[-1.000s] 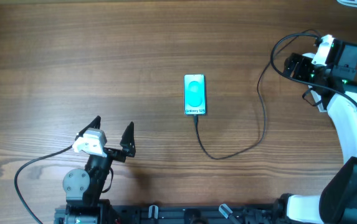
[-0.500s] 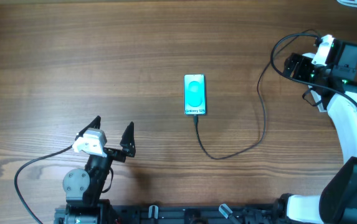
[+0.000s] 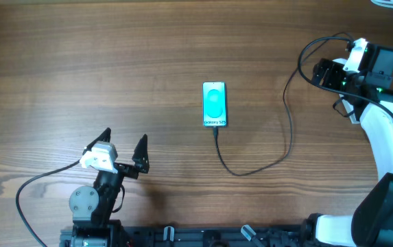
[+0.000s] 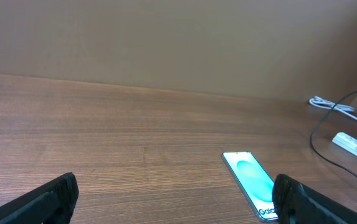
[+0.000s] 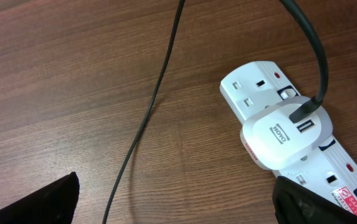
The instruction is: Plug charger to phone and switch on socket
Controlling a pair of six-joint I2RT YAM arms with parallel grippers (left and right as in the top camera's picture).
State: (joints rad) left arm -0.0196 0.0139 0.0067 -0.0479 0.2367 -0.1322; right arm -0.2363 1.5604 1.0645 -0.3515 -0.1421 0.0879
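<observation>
Overhead, phone: lies flat near the middle of the table, screen lit teal, "Galaxy S25" end toward the robot
Overhead, charger: its tip meets the phone's near end; the cable loops toward the robot, then runs right and up to the right gripper
Overhead, left gripper: fingers spread wide, nothing between them, near the table's front edge and well apart from the phone
Overhead, right gripper: at the far right of the table; how far it is open cannot be told here
Left wrist, left gripper: both fingers far apart at the lower corners, holding nothing
Left wrist, phone: flat on the wood ahead, closer to the right-hand finger
Left wrist, socket: at the right edge, beyond the phone, with a white cord behind it
Right wrist, right gripper: fingers wide apart and empty, hanging above the socket
Right wrist, socket: white strip lying diagonally, a white plug adapter seated in it with a black cable in its port
Right wrist, charger: thin line across the wood, left of the socket
Right wrist, switch: position cannot be told
</observation>
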